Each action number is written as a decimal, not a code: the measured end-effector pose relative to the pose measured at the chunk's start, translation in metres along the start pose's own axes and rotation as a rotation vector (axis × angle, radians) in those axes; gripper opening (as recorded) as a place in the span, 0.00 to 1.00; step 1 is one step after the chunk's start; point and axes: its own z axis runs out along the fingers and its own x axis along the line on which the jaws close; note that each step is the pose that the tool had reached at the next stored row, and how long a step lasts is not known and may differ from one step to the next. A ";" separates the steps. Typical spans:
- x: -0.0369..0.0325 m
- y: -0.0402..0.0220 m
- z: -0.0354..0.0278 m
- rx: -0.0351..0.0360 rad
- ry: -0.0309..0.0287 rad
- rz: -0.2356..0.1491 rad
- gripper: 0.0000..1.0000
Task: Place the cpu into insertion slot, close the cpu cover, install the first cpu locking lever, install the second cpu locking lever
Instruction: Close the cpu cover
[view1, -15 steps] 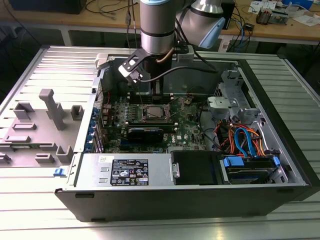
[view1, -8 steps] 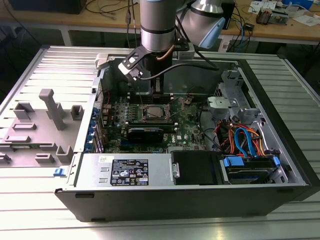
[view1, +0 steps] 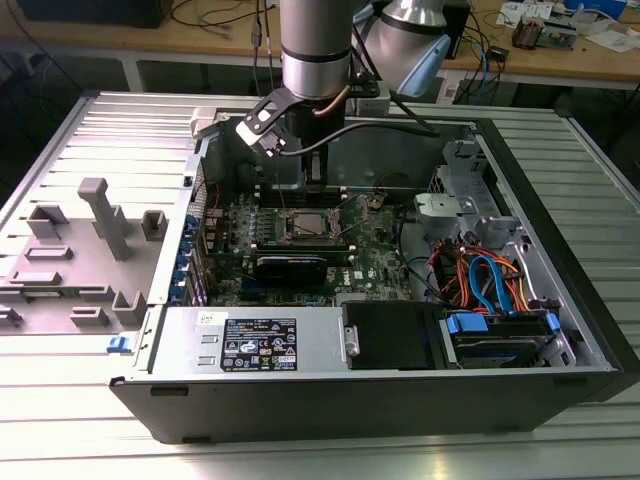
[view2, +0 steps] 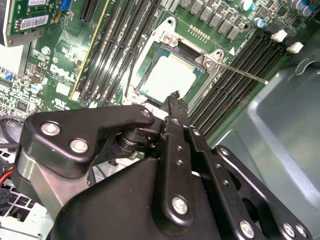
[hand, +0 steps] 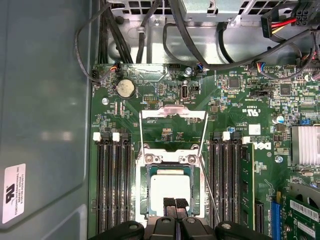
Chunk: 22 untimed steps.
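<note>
Over the insertion slot (hand: 154, 172) the gripper (hand: 175, 202) hangs with its fingers pressed together, gripping nothing. The cpu (hand: 170, 186) lies seated in the slot and the cpu cover (hand: 173, 112) stands flipped open, so closing the cover looks to be the step in hand. That calls for pushing its free edge, clear of the thin locking lever (hand: 209, 195). A white printed sticker (hand: 14, 193) sits on the case wall.

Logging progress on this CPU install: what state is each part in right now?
cpu: seated in the insertion slot, metal top up.
insertion slot: filled, not covered.
cpu cover: swung open, clear of the slot.
locking lever: unlatched, angled out over the memory slots.
gripper: jaws shut, tips over the cpu.
computer case: side open.
</note>
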 end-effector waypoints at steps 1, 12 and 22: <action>0.0000 0.0000 0.0000 0.0000 0.0000 0.000 0.11; 0.0000 0.0000 -0.0003 0.0001 -0.0001 0.000 0.11; -0.0001 0.0052 -0.0028 0.0001 -0.0002 0.000 0.11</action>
